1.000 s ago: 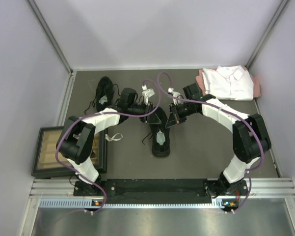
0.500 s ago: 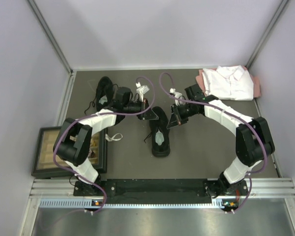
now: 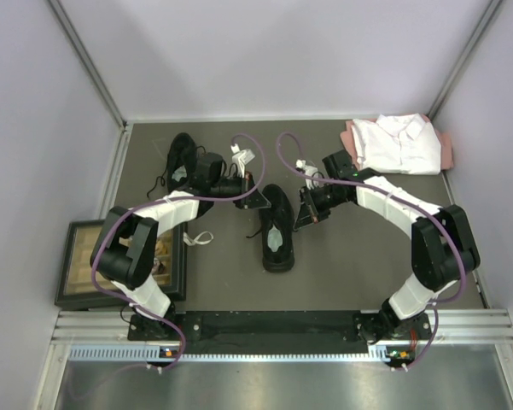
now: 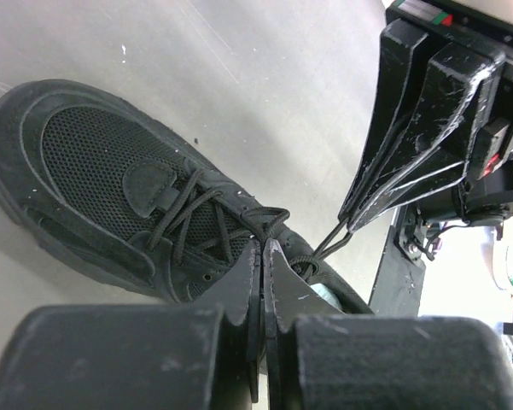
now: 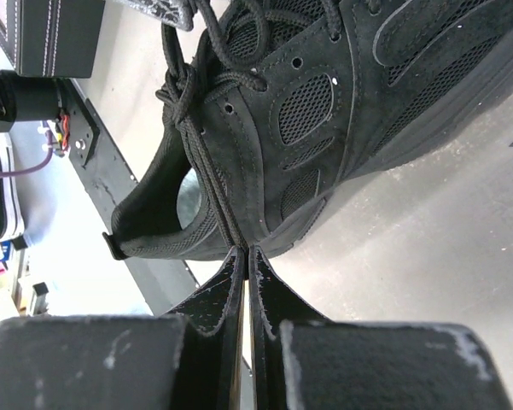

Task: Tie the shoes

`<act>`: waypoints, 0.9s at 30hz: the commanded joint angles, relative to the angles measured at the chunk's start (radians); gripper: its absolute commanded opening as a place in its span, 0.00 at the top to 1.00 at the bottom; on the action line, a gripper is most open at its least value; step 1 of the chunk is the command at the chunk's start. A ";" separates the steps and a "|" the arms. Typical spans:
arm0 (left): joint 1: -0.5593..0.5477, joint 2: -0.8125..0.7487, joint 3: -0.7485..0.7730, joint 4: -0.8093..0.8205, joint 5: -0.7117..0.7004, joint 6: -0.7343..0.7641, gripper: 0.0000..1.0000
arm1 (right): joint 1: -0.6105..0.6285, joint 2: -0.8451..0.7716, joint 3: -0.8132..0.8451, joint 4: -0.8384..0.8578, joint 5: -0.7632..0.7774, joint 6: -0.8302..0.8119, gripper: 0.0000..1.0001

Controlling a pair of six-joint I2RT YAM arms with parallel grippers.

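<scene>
the centre shoe (image 3: 276,231) lies on the table (image 3: 350,265) between the two arms. its long axis runs near to far, with the heel and pale insole toward the arm bases and the toe pointing away. the lacing zone sits past the insole opening, and this is the reference for the coming move: both grippers work at it from opposite flanks, about equally close.

right gripper (image 5: 244,254): positioned just off the shoe's right side, level with the collar. fingers are pressed together. two lace strands (image 5: 206,171) run from a twist at the top eyelets straight down into the fingertips, so it has a grip on the lace and the strands look taut.

left gripper (image 4: 263,249): positioned on the shoe's left side, tips down at the top of the lacing, close to the tongue. fingers are closed with no visible gap. the fingers hide whether a strand is caught between them, so this cannot be told.

judgement: a pull outward along the line across the shoe, left and right apart, would tighten the crossing; no finished bow is visible.

farther back on the left, the second shoe (image 3: 181,161) lies well apart from both grippers, laces loose. a folded white shirt (image 3: 399,141) lies at the far right corner.
</scene>
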 commanded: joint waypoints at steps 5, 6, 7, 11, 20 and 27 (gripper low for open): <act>0.046 -0.033 0.024 0.002 -0.061 0.096 1.00 | -0.008 -0.056 -0.027 -0.031 0.018 -0.042 1.00; 0.052 -0.030 0.025 -0.006 -0.061 0.103 1.00 | -0.008 -0.059 -0.033 -0.031 0.018 -0.040 1.00; 0.052 -0.030 0.025 -0.006 -0.061 0.104 1.00 | -0.009 -0.059 -0.036 -0.032 0.022 -0.040 1.00; 0.058 -0.027 0.028 -0.012 -0.069 0.119 1.00 | -0.022 -0.063 -0.049 -0.033 0.035 -0.069 1.00; 0.064 -0.008 0.039 -0.033 -0.089 0.152 1.00 | -0.054 -0.068 -0.070 -0.036 0.041 -0.082 1.00; 0.064 0.007 0.042 -0.032 -0.093 0.155 1.00 | -0.060 -0.066 -0.084 -0.028 0.047 -0.083 1.00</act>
